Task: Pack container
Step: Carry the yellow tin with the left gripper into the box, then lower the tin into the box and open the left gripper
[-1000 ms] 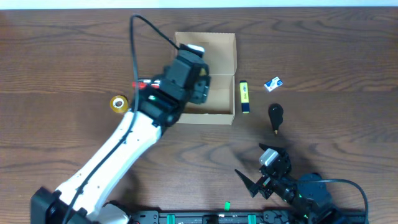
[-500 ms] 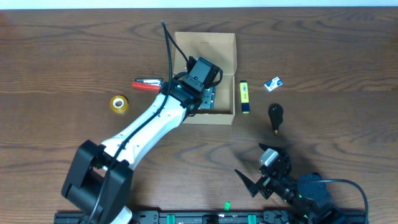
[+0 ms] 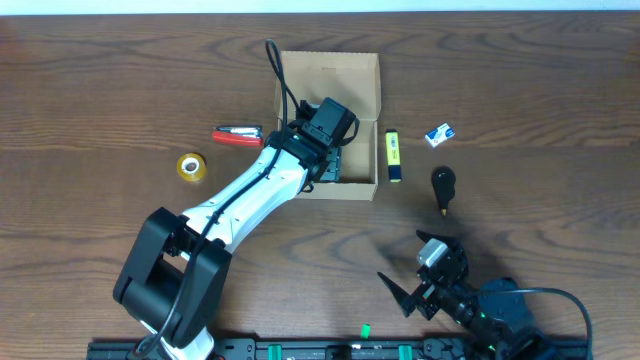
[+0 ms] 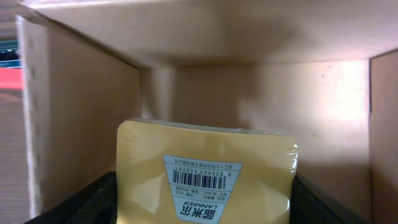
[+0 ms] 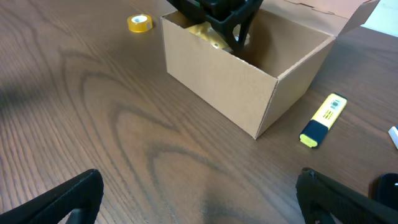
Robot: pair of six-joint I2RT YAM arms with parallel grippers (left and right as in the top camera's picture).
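Observation:
The container [image 3: 362, 75] is a tan cardboard box with its flap lid open at the back, at the table's centre back. It also shows in the right wrist view [image 5: 217, 87], and its inner walls [image 4: 249, 93] fill the left wrist view. My left gripper [image 3: 333, 166] reaches down inside the box, shut on a yellow pad [image 4: 205, 162] that is wrapped in film and bears a barcode label. The pad's tip shows over the box rim [image 5: 202, 31]. My right gripper [image 3: 420, 272] is open and empty near the front edge, its fingers wide apart [image 5: 199, 193].
A yellow highlighter [image 3: 393, 156] lies right of the box and shows in the right wrist view [image 5: 323, 119]. A black tool [image 3: 442, 187] and a small blue-white packet [image 3: 439, 134] lie further right. A red tool [image 3: 238, 135] and a yellow tape roll [image 3: 191, 166] lie left of the box.
My left arm has gone down into the box with the yellow pad. The right arm has not moved.

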